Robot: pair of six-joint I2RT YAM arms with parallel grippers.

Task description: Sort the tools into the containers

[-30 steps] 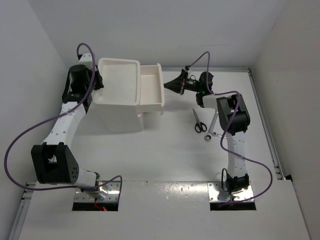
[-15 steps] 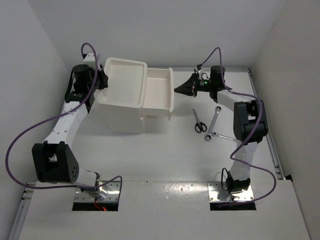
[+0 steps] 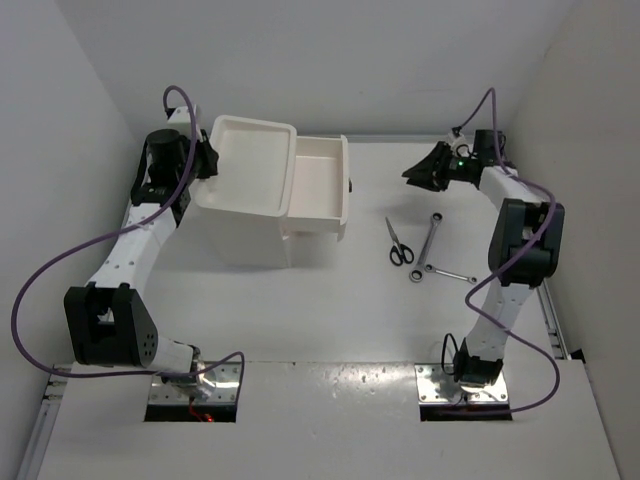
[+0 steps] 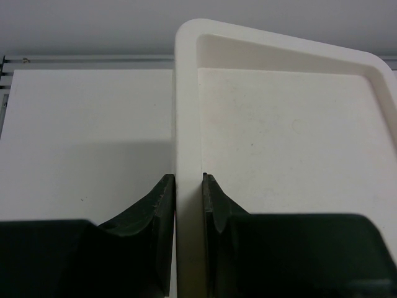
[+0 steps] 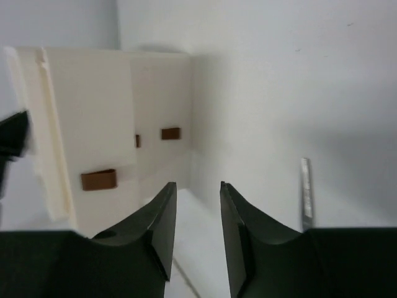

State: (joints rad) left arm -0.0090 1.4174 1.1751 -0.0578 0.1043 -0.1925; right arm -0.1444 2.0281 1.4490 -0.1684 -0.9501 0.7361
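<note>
The tall white box (image 3: 245, 235) stands at the back left. Its shallow top tray (image 3: 250, 160) is empty. My left gripper (image 3: 208, 165) is shut on the tray's left rim (image 4: 188, 124), one finger on each side of it. The top drawer (image 3: 346, 175) stands pulled out to the right and looks empty. My right gripper (image 3: 408, 174) is open and empty, to the right of the drawer and apart from it. Black-handled scissors (image 3: 399, 243) and two silver wrenches (image 3: 432, 235) (image 3: 447, 272) lie on the table. The green-handled and yellow-handled pliers are out of view.
In the right wrist view the box front shows dark red drawer handles (image 5: 99, 179) (image 5: 170, 133), with the scissors' blade at the right. White walls close in the table at the back and on both sides.
The right gripper has let go of the drawer and drawn back to the right. Before that, the box and its open drawer shifted a little to the right. The left gripper stays on the rim.
</note>
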